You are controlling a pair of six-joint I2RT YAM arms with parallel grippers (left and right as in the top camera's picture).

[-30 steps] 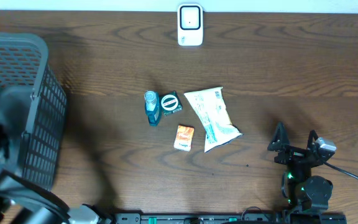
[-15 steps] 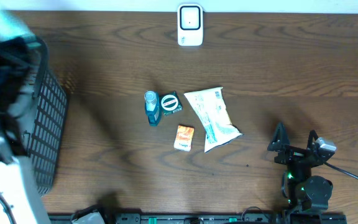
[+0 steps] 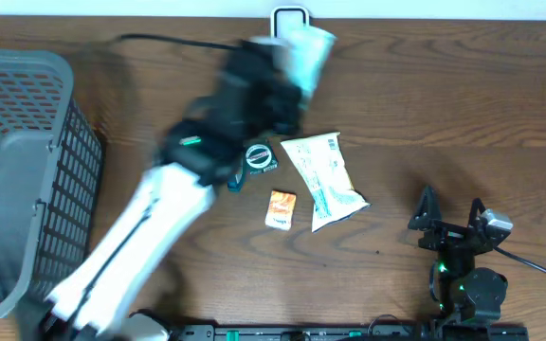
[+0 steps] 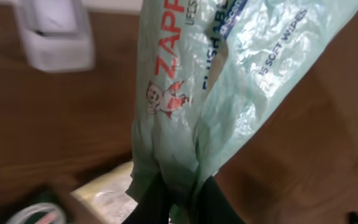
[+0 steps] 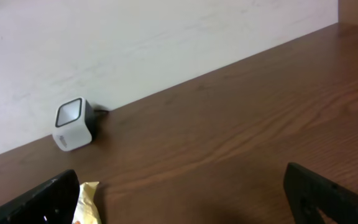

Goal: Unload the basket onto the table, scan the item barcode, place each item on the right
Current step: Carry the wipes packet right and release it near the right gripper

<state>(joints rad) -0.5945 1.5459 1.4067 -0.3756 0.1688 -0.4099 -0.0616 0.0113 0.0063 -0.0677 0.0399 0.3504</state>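
Wipes pack, a pale green plastic pouch printed with red "ZAPP" lettering and "15 SOFT WIPES", hung pinched by 1 crumpled end in the left gripper, whose 2 black fingers were closed tight on the film, and it was held up above the far middle of the wooden table, right over the white barcode scanner. The grey mesh basket stood at the table's left edge. The left arm, blurred in the overhead view, stretched diagonally from the near left toward the scanner. At the near right the right gripper sat low by its base, fingers spread wide with nothing between them, well apart from every item. A white pouch with green print lay flat near the table's middle. Just left of it lay a small dark green box with a white ring on top, touching the arm's outline, and a blue item showed only partly beside that arm. A small orange packet lay nearer the front edge, just beside the white pouch.
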